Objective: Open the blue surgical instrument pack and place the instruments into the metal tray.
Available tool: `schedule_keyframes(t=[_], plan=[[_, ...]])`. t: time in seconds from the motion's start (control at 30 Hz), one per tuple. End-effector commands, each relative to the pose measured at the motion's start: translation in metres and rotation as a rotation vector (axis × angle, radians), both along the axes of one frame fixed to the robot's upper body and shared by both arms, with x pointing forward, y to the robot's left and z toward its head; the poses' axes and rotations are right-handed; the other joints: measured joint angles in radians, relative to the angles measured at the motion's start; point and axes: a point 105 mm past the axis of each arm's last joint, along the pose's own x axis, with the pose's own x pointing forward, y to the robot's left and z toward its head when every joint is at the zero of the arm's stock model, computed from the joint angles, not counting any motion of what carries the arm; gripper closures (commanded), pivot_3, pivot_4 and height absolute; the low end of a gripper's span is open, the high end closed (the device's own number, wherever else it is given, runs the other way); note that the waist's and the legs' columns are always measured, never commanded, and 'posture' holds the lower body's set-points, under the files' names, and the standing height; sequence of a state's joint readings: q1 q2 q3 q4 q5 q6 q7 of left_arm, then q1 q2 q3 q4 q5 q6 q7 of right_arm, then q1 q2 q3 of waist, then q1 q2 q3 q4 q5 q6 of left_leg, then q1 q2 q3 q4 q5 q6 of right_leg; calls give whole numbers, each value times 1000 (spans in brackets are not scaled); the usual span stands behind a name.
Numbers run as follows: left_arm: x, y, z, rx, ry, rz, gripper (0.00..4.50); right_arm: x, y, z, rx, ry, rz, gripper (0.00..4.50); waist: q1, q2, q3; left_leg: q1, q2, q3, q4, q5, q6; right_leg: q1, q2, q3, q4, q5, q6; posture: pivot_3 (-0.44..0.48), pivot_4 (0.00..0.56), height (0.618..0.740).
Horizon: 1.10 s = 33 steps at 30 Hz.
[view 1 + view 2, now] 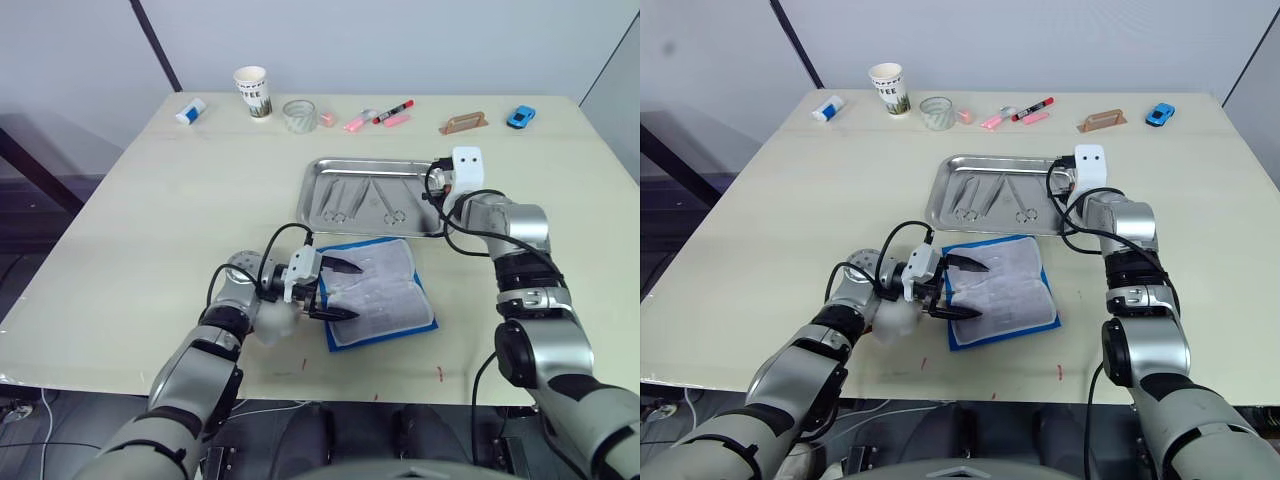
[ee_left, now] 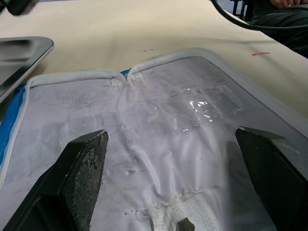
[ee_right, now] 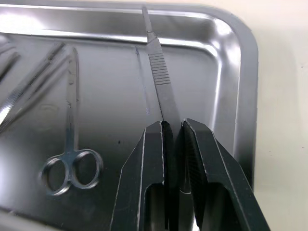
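Now the right gripper [image 3: 173, 126] is squeezed tight on one slim silver tool [image 3: 159, 72], a flat tweezer-like one, and holds it over the metal tray [image 1: 312, 195] near the tray's right end. The tool points along the tray floor toward the far rim. Other instruments [image 1: 345, 200] already lie inside, and scissors with ring handles [image 3: 71, 168] sit just beside the held tool.

To do this step well, I think the gripper should go low first, so the tool is nearly flat on the tray floor, and then let go gently. That way it should not bounce or clatter. It looks best to keep the tool off the scissors, so the two do not tangle.

The blue surgical instrument pack [image 1: 425, 318] lies open on the table [image 1: 150, 200], between the tray and the table's near edge, with its pale lining up. The left gripper [image 1: 328, 290] rests at the pack's left edge with its fingers spread wide, holding nothing. I cannot see any tool left on the lining.

The tray's rim is raised and close on the right side, so the gripper should lift straight up to clear it. There is lots of bare table to the left. A paper cup [image 1: 252, 92], pens [image 1: 393, 111] and a toy car [image 1: 520, 117] sit along the far edge, well apart from the work.
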<state>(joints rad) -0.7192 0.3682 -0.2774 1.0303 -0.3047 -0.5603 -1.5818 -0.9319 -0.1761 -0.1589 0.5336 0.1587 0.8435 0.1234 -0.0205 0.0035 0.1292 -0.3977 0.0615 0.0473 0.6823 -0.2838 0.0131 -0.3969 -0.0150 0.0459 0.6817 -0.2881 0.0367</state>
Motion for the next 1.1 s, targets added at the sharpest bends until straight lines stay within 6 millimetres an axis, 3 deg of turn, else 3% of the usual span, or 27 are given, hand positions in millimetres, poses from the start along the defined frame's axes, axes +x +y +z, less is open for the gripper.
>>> schedule_keyframes(t=[0.03,0.57,0.63,0.73,0.77,0.87,0.9,1.1], plan=[[-16,9,-28,76,118,-18,0,9,-3,24,27,-74,-43,4478,0,0,0,0,0,0,0,0,0,0,0,0,0,0,0,0,150,718],[-16,10,-28,73,121,-9,0,9,5,13,73,-25,-50,4478,-3,1,0,0,0,0,0,0,0,0,0,0,0,0,0,0,150,718],[-16,10,-29,72,122,-8,0,9,5,12,78,-22,-51,3381,-4,1,0,0,0,0,0,0,0,0,0,0,0,0,0,0,150,718],[-16,10,-29,73,122,-7,0,9,5,12,83,-23,-50,2327,-5,1,0,0,0,0,0,0,0,0,0,0,0,0,0,0,150,718],[-16,11,-29,73,122,-7,0,9,6,12,86,-23,-50,1739,-5,1,0,0,0,-1,0,0,0,0,0,0,0,0,0,0,150,718],[-16,11,-29,73,123,-6,0,10,8,16,93,-40,-40,825,-4,1,0,0,0,-1,0,0,0,0,0,0,0,0,0,0,150,718],[-16,11,-30,73,123,-6,0,10,10,18,99,-48,-34,226,-4,1,0,0,0,-1,0,0,0,0,0,0,0,0,0,0,150,718],[-16,13,-28,71,120,0,0,9,12,36,91,-126,5,86,-5,1,0,0,0,-1,0,0,0,0,0,0,0,0,0,0,150,718]])
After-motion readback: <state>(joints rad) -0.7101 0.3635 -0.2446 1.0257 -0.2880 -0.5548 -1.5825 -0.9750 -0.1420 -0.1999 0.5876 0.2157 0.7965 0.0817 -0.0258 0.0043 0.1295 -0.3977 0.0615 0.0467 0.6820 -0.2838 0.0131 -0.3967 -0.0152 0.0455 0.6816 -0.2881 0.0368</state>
